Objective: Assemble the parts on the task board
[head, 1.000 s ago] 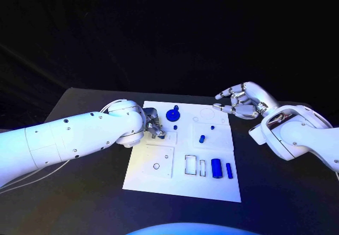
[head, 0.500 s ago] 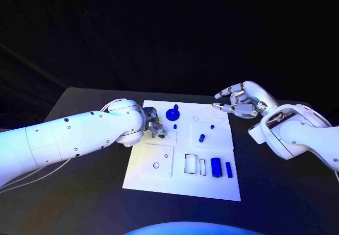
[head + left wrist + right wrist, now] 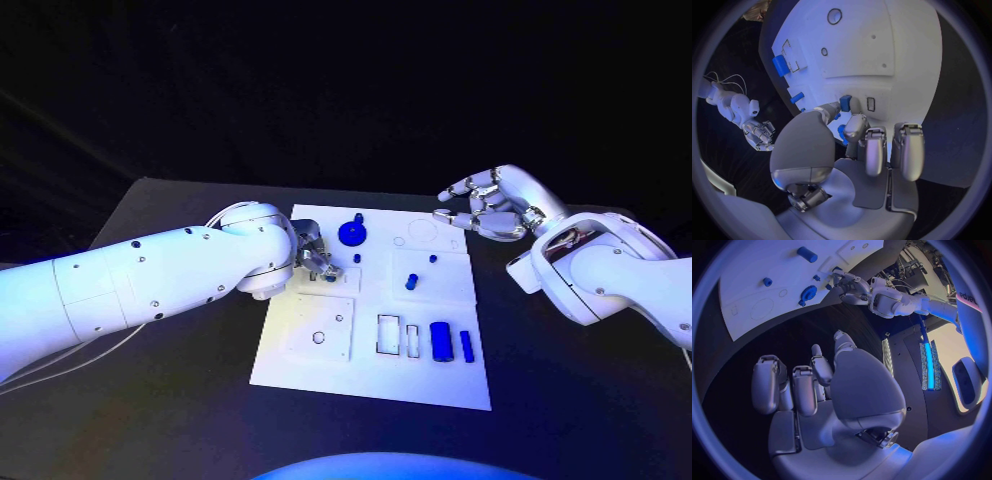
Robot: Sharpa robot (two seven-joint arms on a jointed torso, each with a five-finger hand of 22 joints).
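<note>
- Task board, a white plate, is lying in the middle of the black desk, its long axis running from the robot out toward the far edge.
- Left hand is reaching over the board's left edge, its fingers curling together around a small blue part and pinching it; the arm is hiding much of this hand in the head view.
- That held part is sitting upright against the board beside a small rectangular slot; whether it is seated is hard to make out.
- Right hand is hovering off the board's far right corner, fingers curled in, gripping nothing.
- Two blue bars are lying side by side near the board's near right, long axes following the board's.
- Round blue piece is sitting near the far end.
</note>
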